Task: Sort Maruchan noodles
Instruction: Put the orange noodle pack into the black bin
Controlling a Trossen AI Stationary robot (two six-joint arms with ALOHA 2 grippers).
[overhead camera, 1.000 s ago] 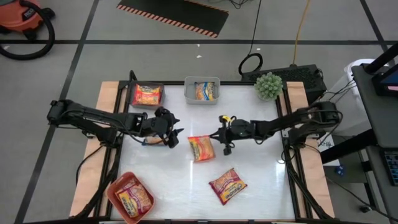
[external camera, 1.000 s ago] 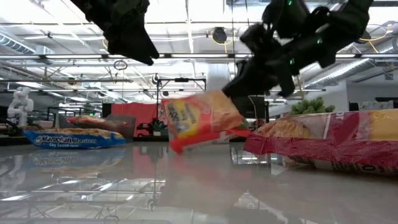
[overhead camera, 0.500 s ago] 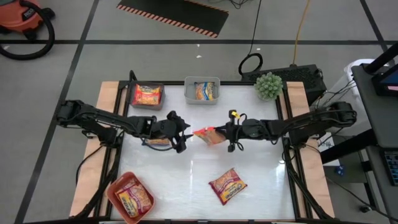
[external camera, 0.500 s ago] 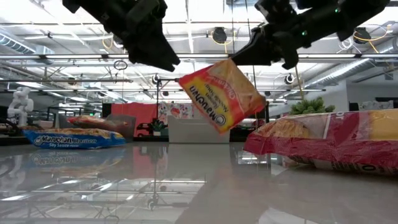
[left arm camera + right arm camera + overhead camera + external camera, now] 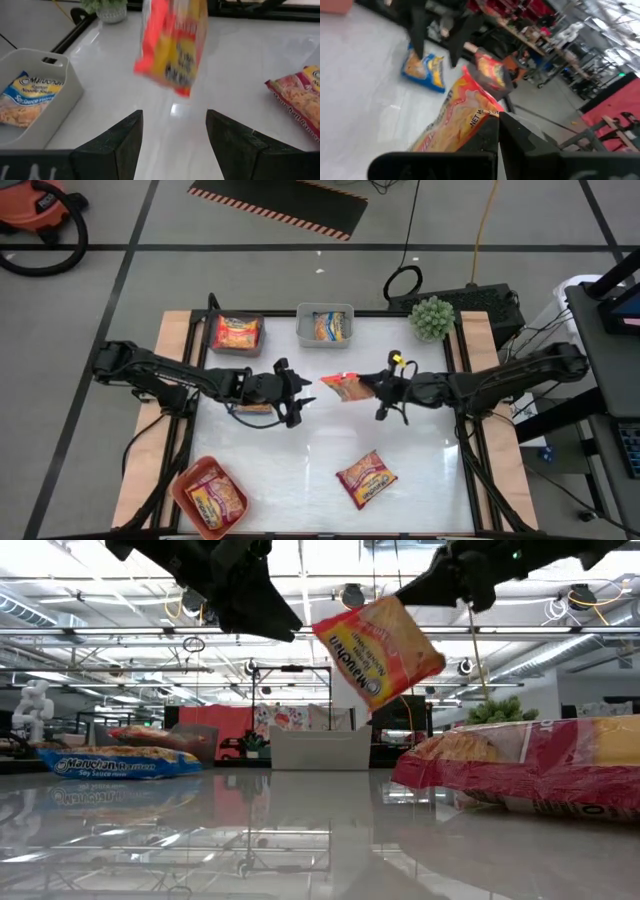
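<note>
Sorting part done: three bins each hold a packet, right gripper point(image 5: 372, 385) fingers clamp an orange packet point(image 5: 347, 386) aloft mid-frame, left gripper point(image 5: 297, 392) fingers apart and empty, pink packet point(image 5: 366, 478) and blue packet point(image 5: 118, 762) remain on the counter point(image 5: 420, 450).

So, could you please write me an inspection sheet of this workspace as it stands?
Surface: glossy white tabletop with wooden side strips.
Job's things: orange-red and yellow plastic noodle packet held in the air; pink-red packet lying on the table; blue and yellow packet lying under the left arm; one packet each in the grey bin, the light grey bin and the salmon-red bin.
Clutter: small green potted plant at a far corner.
Grippers: right gripper shut on the orange-red packet's edge; left gripper open, empty, facing it.
Cables: black coil and yellow cord on the floor.
Surroundings: orange vacuum, striped floor mat.
</note>
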